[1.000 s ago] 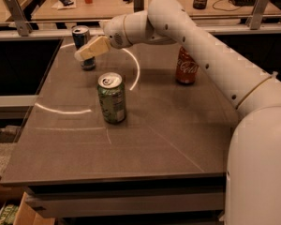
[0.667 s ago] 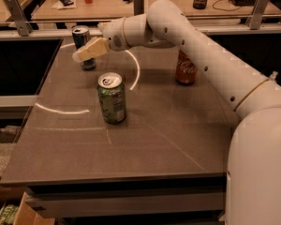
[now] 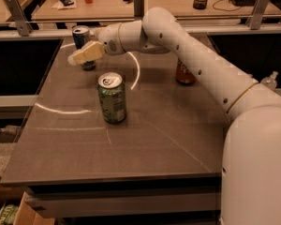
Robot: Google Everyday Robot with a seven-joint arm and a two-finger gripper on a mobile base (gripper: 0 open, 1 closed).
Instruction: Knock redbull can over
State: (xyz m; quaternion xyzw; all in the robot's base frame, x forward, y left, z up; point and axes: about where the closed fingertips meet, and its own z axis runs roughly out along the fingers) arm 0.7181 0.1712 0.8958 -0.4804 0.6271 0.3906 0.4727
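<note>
The gripper [image 3: 83, 54] is hovering over the far-left part of the grey table [image 3: 159, 144], crossing in front of the redbull can [image 3: 80, 35]. Whether the gripper is apart or together cannot be told. The redbull can is standing upright near the table's far-left corner. A green can [image 3: 112, 99] is standing nearer mid-table, and a red Coca-Cola can [image 3: 184, 75] is sitting partly hidden behind the white arm [image 3: 196, 60].

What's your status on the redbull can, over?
Hand level with slim blue-and-silver redbull can, overlapping it in view; contact unclear. Can upright at far left of grey table. Wide green can stands nearer, apart from hand.
</note>
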